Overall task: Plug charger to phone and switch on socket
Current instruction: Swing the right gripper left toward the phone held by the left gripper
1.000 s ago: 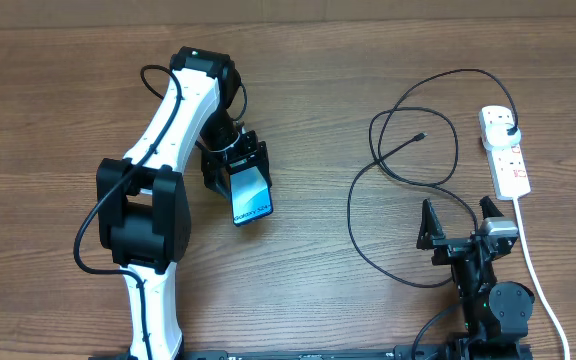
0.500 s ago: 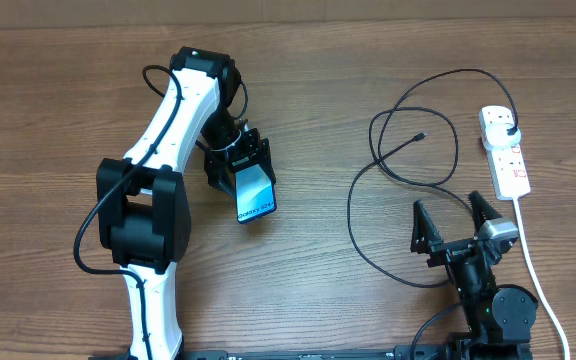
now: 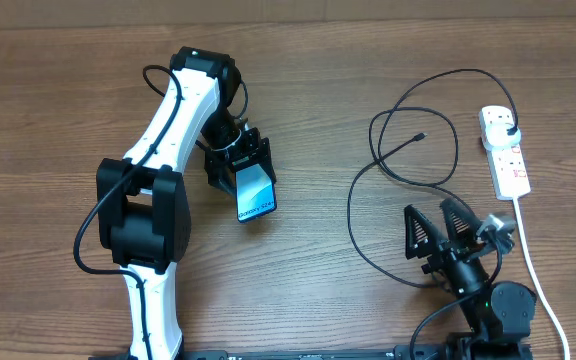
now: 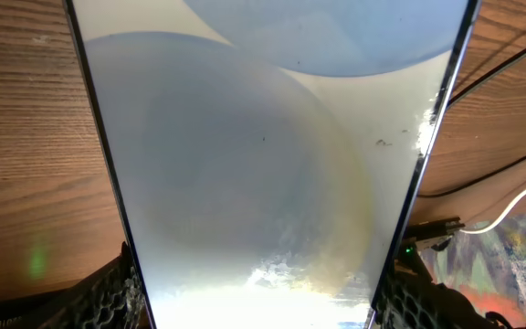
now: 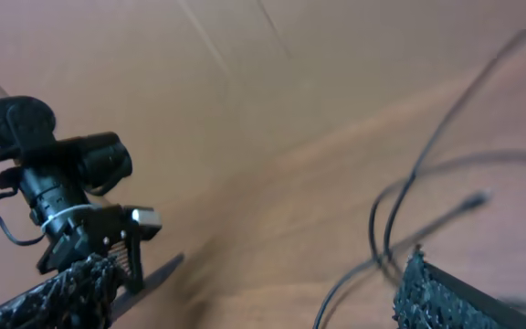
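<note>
Left of centre in the overhead view, the left gripper (image 3: 238,163) is clamped on the upper end of a slim rectangular smartphone (image 3: 254,193) with a teal-blue screen. The screen faces up and the body is tilted. Its text reads "Galaxy S24". Whether its lower end touches the brown wood-grain table (image 3: 58,90) cannot be told.

The left wrist view is almost filled by the smartphone's pale face (image 4: 263,164), washed out by glare along the bottom edge. Only the black textured fingers (image 4: 108,294) show at the lower corners.

At the right, a long thin black charger cable (image 3: 349,210) lies in loose loops. Its small connector tip (image 3: 421,136) lies free on the wood, well apart from the smartphone. Its black plug (image 3: 509,132) sits at the top outlet of a white oblong power strip (image 3: 508,168) near the right edge. The red switches are too small for their positions to be read. A thick white cord (image 3: 534,270) runs down from the strip and is cut off at the lower right corner.

Low in the frame at right, the right gripper (image 3: 438,228) stands spread wide and holds nothing, close beside a loop of the cable. The right wrist view is blurred: the cable (image 5: 400,210) and the left arm (image 5: 57,178) are discernible, little else.

A strip of pale wall borders the table's far edge.
</note>
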`<act>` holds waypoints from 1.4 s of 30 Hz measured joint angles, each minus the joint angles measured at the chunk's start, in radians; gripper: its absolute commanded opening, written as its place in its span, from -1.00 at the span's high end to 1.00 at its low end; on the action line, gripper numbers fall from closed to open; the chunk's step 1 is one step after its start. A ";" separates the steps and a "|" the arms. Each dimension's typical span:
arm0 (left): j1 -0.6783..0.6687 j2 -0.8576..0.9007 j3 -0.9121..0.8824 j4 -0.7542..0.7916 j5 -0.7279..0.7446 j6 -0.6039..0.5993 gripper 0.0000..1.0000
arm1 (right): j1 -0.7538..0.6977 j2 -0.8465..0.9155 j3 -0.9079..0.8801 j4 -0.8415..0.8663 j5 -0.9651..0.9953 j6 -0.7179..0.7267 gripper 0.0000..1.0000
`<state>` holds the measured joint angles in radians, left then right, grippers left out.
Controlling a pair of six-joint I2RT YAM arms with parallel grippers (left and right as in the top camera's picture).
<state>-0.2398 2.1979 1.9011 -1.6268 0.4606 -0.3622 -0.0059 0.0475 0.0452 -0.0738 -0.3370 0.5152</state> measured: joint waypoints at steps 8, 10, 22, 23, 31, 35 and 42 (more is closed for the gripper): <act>0.000 0.000 0.000 0.003 0.000 0.000 -0.07 | 0.000 0.243 0.275 -0.199 -0.014 0.049 -1.00; 0.000 0.000 0.000 0.003 0.000 0.000 -0.07 | 0.000 0.320 0.351 -0.261 -0.024 0.053 -1.00; 0.000 0.000 0.001 0.011 0.009 -0.001 -0.06 | 0.000 0.618 0.452 -0.238 -0.375 0.066 -1.00; 0.000 0.000 0.001 0.011 0.015 -0.001 -0.06 | 0.000 0.631 0.452 -0.222 -0.388 0.069 -1.00; 0.000 0.000 0.002 0.017 0.031 -0.029 -0.07 | 0.000 0.697 0.452 -0.181 -0.428 0.108 -0.99; 0.000 0.000 0.002 0.019 0.040 -0.056 -0.05 | 0.000 0.697 0.452 -0.198 -0.424 0.144 -0.99; 0.000 0.000 0.002 0.031 0.072 -0.094 -0.04 | 0.000 0.697 0.452 -0.271 -0.367 0.246 -0.99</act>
<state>-0.2398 2.1979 1.9030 -1.5955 0.5331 -0.4564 -0.0059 0.7444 0.4976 -0.3447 -0.7044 0.7612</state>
